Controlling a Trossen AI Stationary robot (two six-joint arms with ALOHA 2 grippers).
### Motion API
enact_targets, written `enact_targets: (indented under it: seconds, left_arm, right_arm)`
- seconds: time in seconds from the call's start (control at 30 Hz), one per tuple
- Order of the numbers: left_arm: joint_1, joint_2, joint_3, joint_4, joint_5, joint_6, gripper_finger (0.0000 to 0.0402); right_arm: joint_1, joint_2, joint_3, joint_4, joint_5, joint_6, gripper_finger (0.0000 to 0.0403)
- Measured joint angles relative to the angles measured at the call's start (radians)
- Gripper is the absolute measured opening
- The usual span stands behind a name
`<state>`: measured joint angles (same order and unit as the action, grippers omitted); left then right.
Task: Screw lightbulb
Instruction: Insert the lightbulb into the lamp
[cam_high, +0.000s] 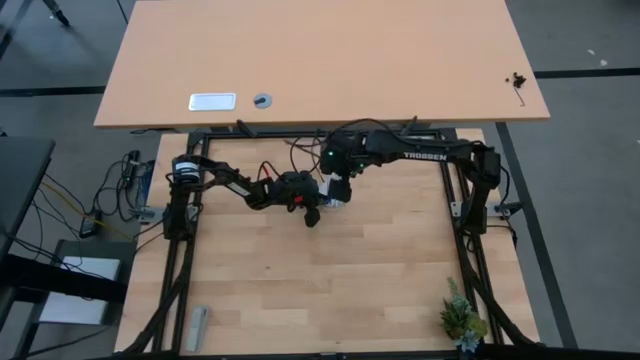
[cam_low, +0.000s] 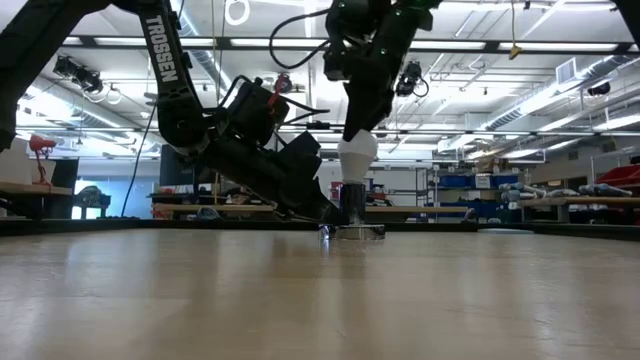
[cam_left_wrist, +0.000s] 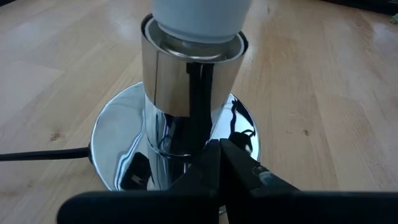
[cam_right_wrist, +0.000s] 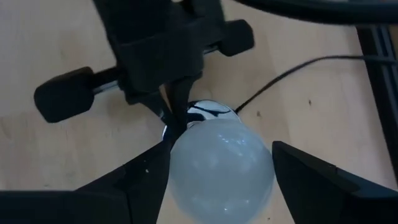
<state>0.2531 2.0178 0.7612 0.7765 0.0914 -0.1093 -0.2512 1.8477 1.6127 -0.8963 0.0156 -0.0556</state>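
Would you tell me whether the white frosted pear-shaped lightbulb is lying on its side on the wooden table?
No, the low view shows the white frosted pear-shaped lightbulb standing upright in the shiny chrome socket base, not lying on the wooden table.

Pale wooden desk (cam_high: 320, 60) behind the table, grey floor (cam_high: 590, 200), ceiling strip lights (cam_low: 560, 45), storage shelves (cam_low: 470, 195)

One lightbulb (cam_low: 357, 150) stands in one chrome socket base (cam_left_wrist: 163, 118), which has one black cord (cam_left_wrist: 37, 155). Two arms carry two grippers: left gripper (cam_high: 312, 212), right gripper (cam_high: 340, 190). One small plant (cam_high: 461, 318) and one grey bar (cam_high: 197, 328) lie on the worktop (cam_high: 330, 290).
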Motion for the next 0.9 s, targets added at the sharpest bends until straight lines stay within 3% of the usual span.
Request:
enact_targets:
  seconds: [0.57, 0.9]
  left_arm:
    - [0.0, 0.0, 0.0, 0.003, 0.0, 0.0, 0.0009]
    - [0.0, 0.0, 0.0, 0.003, 0.0, 0.0, 0.0009]
  right_arm:
    - [0.013, 0.002, 0.0, 0.037, 0.013, -0.069, 0.0258]
    - [0.029, 0.002, -0.001, 0.044, 0.081, -0.072, 0.0304]
